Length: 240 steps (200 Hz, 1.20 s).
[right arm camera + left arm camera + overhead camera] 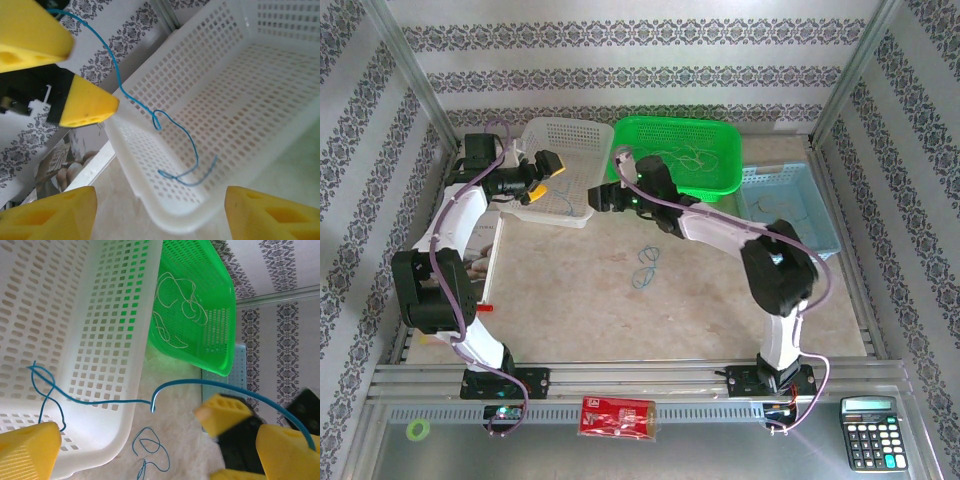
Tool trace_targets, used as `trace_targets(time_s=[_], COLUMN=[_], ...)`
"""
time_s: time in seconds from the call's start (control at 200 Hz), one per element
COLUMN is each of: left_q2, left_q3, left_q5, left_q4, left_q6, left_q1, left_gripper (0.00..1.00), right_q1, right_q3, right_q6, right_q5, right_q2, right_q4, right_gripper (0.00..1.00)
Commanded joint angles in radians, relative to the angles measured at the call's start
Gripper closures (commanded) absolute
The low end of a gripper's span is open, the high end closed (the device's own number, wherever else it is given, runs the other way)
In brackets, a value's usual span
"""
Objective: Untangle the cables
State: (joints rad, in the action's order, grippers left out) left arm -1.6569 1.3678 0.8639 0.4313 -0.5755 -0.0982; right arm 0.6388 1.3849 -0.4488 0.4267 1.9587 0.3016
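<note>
I am hovering my right pincer [161, 197], wide and empty, at the white basket's [280, 65] corner, a blue cable [190, 145] trailing over its rim toward my wide left pincer [545, 182].

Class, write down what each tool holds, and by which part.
Nothing is gripped; left tool and right tool stand open. The blue cable runs past the left tool's finger into the white basket.

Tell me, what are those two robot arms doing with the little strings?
They are sorting out thin cables. The left gripper and the right gripper are both at the white basket, and both are open. A blue cable hangs over the basket's rim, one end inside and the other running up toward the left gripper. Nothing clearly pinches it. Another blue cable lies on the table, and cream cables sit in the green basket.
</note>
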Motion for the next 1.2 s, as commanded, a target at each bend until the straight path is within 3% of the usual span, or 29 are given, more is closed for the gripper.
trace_targets(time_s=[0.0, 0.385, 0.495, 0.53, 0.615, 0.709, 0.994, 1.194], left_q2=[0.049, 0.044, 0.046, 0.046, 0.046, 0.049, 0.071, 0.140], left_q3=[0.024, 0.033, 0.039, 0.039, 0.040, 0.043, 0.120, 0.119], left_q5=[0.019, 0.033, 0.034, 0.034, 0.031, 0.030, 0.007, -0.055], left_q4=[-0.004, -0.008, -0.005, -0.005, -0.008, -0.012, 0.020, -0.001], left_q6=[-0.026, -0.052, -0.054, -0.055, -0.057, -0.058, -0.046, -0.065], left_q1=[0.015, 0.034, 0.037, 0.037, 0.038, 0.037, 0.018, -0.035], left_gripper=[0.00, 0.00, 0.00, 0.00, 0.00, 0.00, 0.00, 0.00], right_q1=[-0.004, -0.004, -0.002, -0.002, -0.002, -0.009, -0.050, -0.057], right_q3=[0.093, 0.354, 0.417, 0.433, 0.466, 0.500, 0.556, 0.612], right_q6=[-0.045, -0.118, -0.137, -0.146, -0.158, -0.182, -0.288, -0.296], right_q5=[0.100, 0.126, 0.129, 0.134, 0.135, 0.118, 0.029, 0.039], right_q2=[0.107, 0.330, 0.376, 0.387, 0.410, 0.436, 0.499, 0.529], right_q4=[0.141, 0.158, 0.148, 0.148, 0.146, 0.138, 0.128, 0.072], right_gripper=[0.31, 0.32, 0.37, 0.44, 0.74, 1.00, 1.00, 1.00])
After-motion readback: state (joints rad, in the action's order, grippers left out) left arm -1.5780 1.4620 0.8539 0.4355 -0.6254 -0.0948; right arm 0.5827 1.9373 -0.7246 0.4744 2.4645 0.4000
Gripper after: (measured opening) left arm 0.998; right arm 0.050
